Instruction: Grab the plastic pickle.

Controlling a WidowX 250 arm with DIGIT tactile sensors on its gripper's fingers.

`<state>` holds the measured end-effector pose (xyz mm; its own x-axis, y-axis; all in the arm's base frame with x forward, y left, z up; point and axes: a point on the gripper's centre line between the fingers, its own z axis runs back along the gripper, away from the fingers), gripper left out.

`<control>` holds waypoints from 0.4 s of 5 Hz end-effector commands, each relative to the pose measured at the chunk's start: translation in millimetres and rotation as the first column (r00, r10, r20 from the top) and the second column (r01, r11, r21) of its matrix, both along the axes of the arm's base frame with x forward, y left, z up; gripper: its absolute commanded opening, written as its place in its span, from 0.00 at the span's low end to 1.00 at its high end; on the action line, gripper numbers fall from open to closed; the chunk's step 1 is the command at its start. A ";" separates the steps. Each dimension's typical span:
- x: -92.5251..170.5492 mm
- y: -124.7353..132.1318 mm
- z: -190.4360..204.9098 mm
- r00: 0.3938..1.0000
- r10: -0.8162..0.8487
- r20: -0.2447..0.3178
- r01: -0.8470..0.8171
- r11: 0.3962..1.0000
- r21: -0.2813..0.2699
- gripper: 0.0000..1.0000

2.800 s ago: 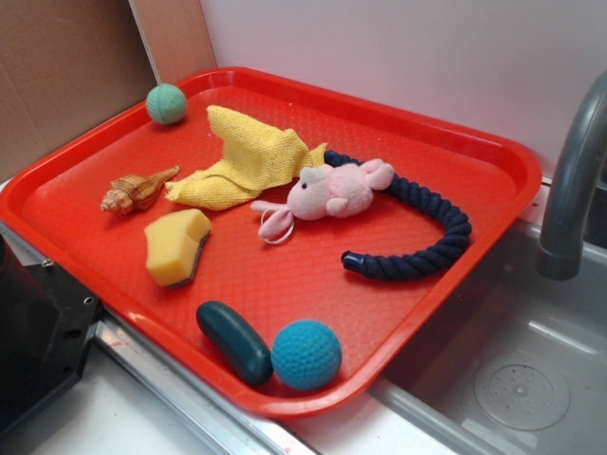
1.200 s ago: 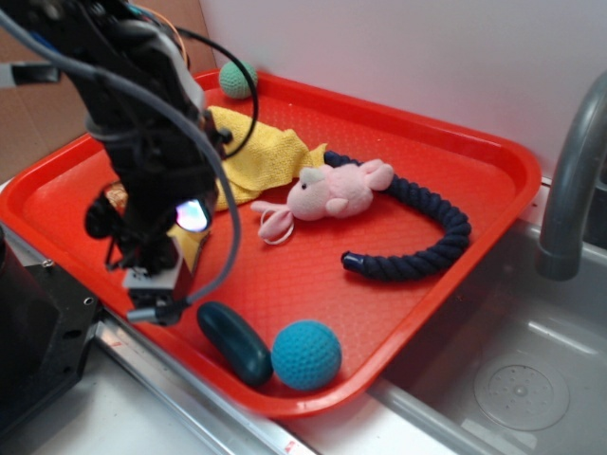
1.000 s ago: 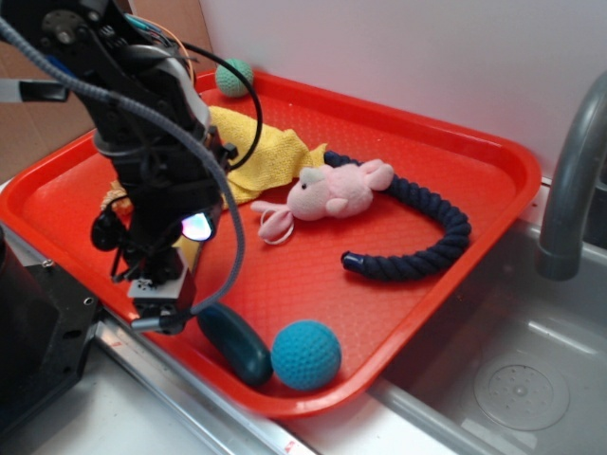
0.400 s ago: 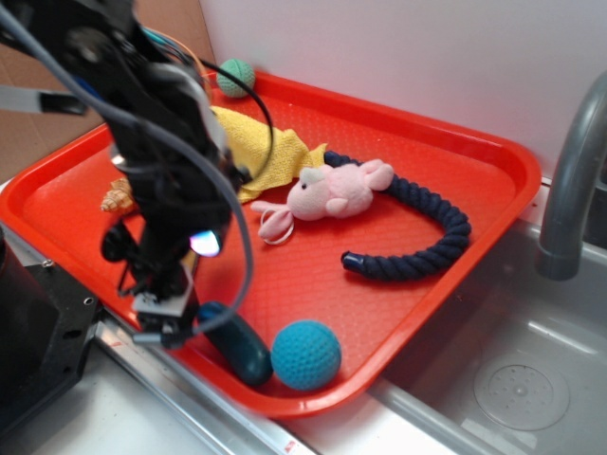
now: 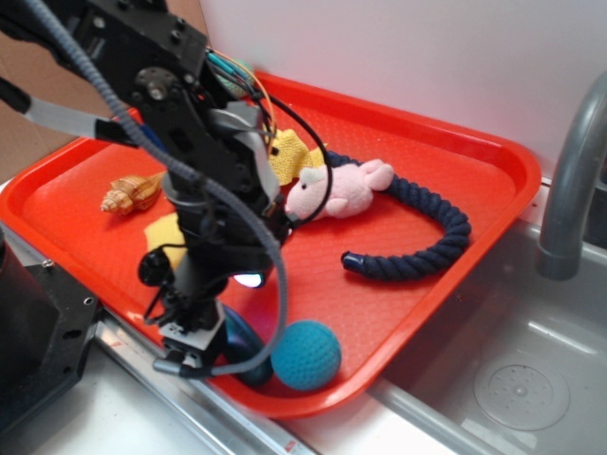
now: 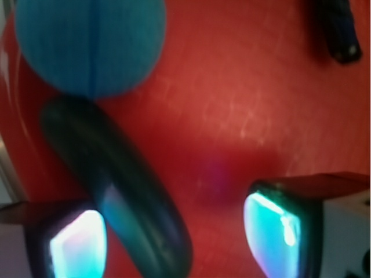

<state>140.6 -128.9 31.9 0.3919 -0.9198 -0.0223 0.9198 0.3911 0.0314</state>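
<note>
The plastic pickle (image 6: 116,191) is a glossy dark teal-green capsule lying at a slant on the red tray (image 6: 232,116), one end touching the blue knitted ball (image 6: 90,43). My gripper (image 6: 174,240) is open and low over the tray. The pickle's near end sits between the fingers, close to the left pad (image 6: 78,246) and well apart from the right pad (image 6: 272,231). In the exterior view the gripper (image 5: 194,358) stands at the tray's front edge and covers most of the pickle (image 5: 245,358), beside the blue ball (image 5: 305,355).
On the tray (image 5: 398,190) lie a pink plush mouse (image 5: 337,190), a dark navy rope (image 5: 427,246), a yellow cloth (image 5: 285,152), a seashell (image 5: 133,192) and a yellow sponge (image 5: 163,232). A grey faucet (image 5: 569,180) and a sink (image 5: 512,379) are to the right.
The arm has moved right and down along the tray's front edge. Its open fingers have gone from beside the pickle's left end to astride it. Only the green ball on the tray has shifted.
</note>
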 end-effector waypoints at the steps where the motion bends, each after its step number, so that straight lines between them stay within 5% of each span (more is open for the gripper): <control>1: 17.9 1.2 -22.6 0.999 -0.024 -0.024 0.024 0.999 0.033 1.00; 2: 24.9 23.6 -24.4 1.000 0.021 -0.010 -0.020 0.998 0.062 1.00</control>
<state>172.9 -120.9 12.8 0.3962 -0.9165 -0.0556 0.9176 0.3932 0.0586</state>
